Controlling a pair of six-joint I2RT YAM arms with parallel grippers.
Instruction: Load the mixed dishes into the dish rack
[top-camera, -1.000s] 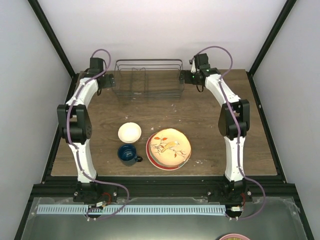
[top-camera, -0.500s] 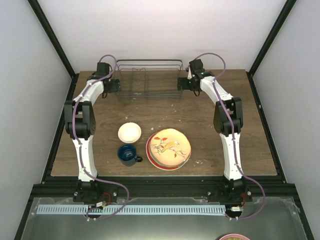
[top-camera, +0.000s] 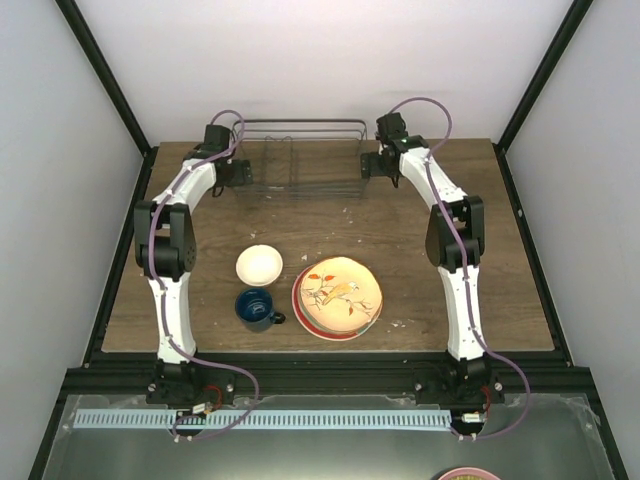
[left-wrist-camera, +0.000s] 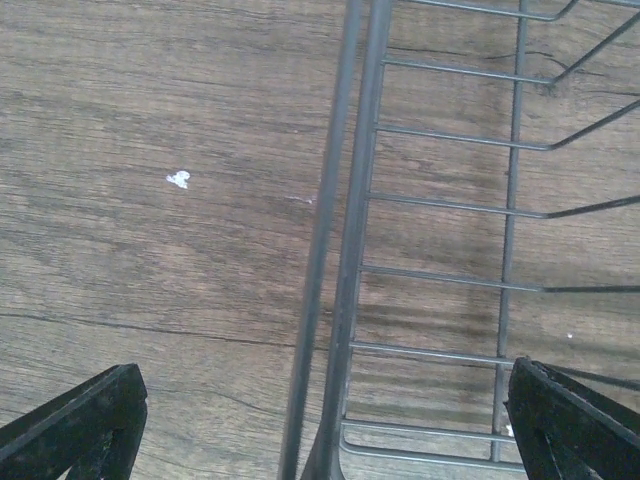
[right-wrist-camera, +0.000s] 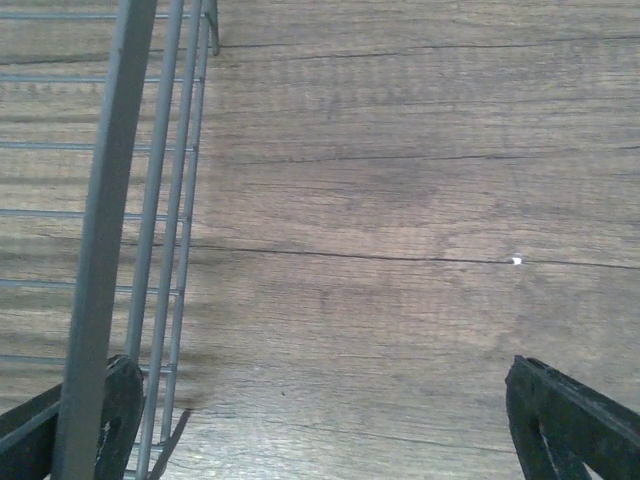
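Observation:
The dark wire dish rack (top-camera: 298, 160) stands at the table's back middle with nothing in it. My left gripper (top-camera: 238, 170) is open at its left end; in the left wrist view (left-wrist-camera: 320, 440) the rack's side wall (left-wrist-camera: 350, 250) runs between the two fingers. My right gripper (top-camera: 372, 165) is open at the rack's right end; in its wrist view (right-wrist-camera: 320, 440) the rack wall (right-wrist-camera: 110, 200) lies over the left finger. A cream bowl (top-camera: 259, 264), a dark blue mug (top-camera: 256, 306) and a plate stack (top-camera: 338, 297), bird-print plate on top of a red one, sit near the front.
Black frame posts rise at both back corners. The table's side edges lie just outside both arms. A pink round thing (top-camera: 468, 473) shows at the bottom edge, off the table. Small white specks dot the wood.
Both grippers have moved down at the rack's two ends. The rack and dishes have not moved.

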